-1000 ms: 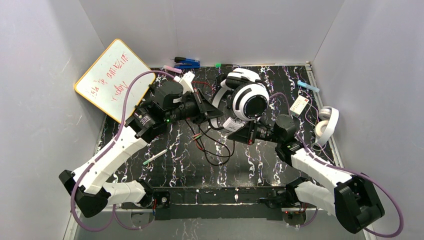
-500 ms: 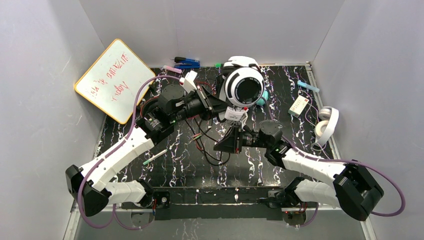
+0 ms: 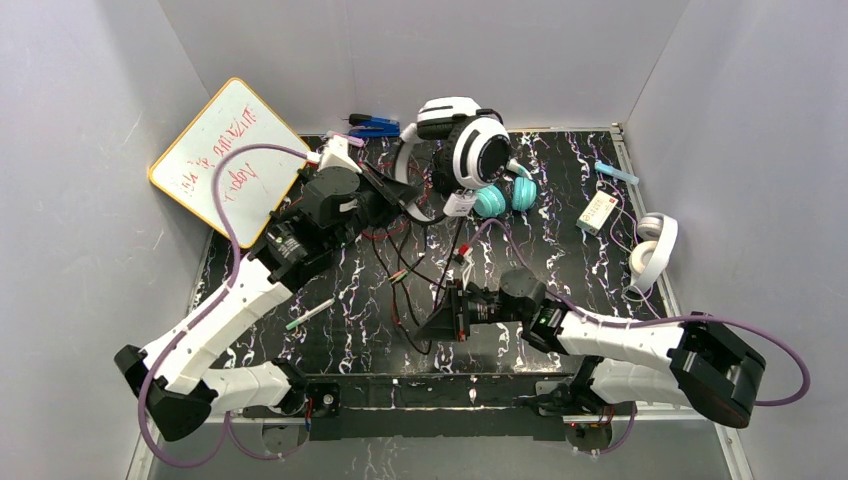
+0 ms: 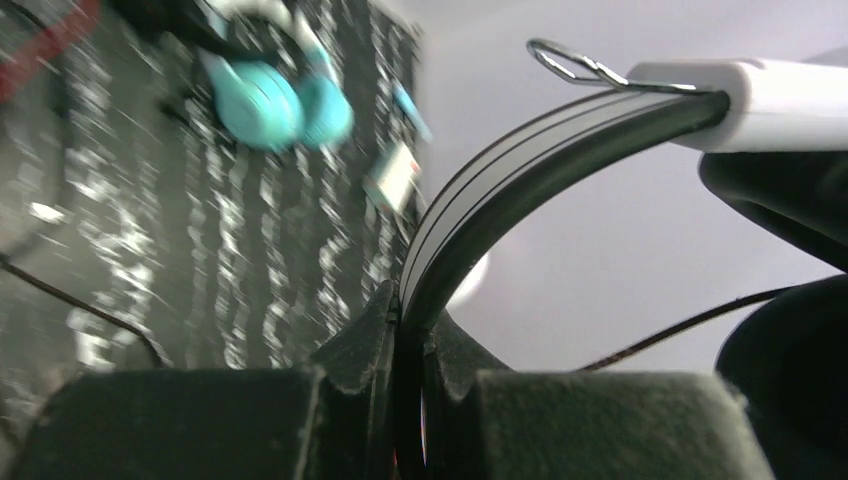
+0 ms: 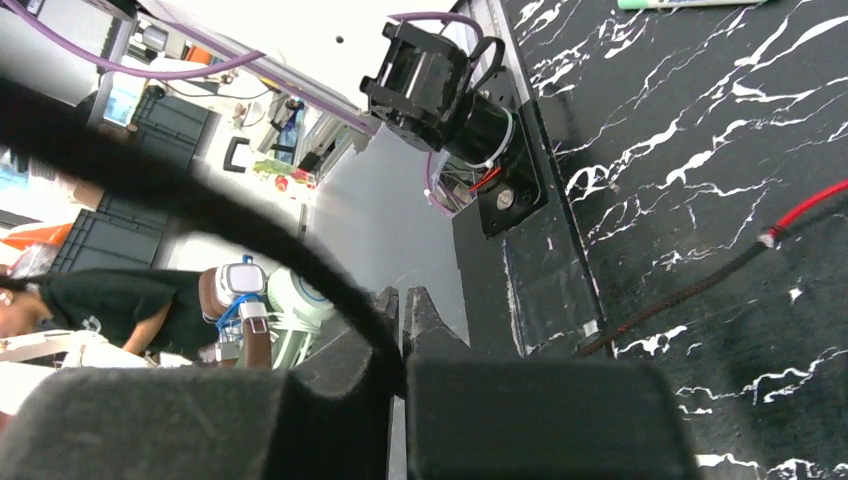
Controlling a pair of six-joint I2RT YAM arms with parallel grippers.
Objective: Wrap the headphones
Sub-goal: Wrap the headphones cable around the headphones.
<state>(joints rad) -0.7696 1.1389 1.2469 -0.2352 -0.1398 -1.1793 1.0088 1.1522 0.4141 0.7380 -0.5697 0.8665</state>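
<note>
The white-and-black headphones (image 3: pixel 472 150) hang in the air near the back wall, one cup facing up. My left gripper (image 3: pixel 398 200) is shut on their headband (image 4: pixel 520 170), which passes between the jaws in the left wrist view. Their black cord (image 3: pixel 440 265) runs down to my right gripper (image 3: pixel 436 322), which is shut on it low over the near middle of the table; the cord (image 5: pixel 200 200) enters those jaws. The teal headphones (image 3: pixel 502 196) lie under the lifted pair and show in the left wrist view (image 4: pixel 270 100). The all-white headphones (image 3: pixel 655 248) rest at the right edge. The red and the small black headphones are not clearly visible.
A whiteboard (image 3: pixel 225 160) leans at the back left. A blue stapler, a light blue marker (image 3: pixel 615 172) and a white box (image 3: pixel 598 212) lie at the back. A green-tipped marker (image 3: pixel 310 313) and loose red and black cords (image 3: pixel 405 290) lie mid-table.
My left arm carried the white-and-black headphones back and left, uncovering the teal pair. My right gripper moved toward the near edge, drawing the black cord out.
</note>
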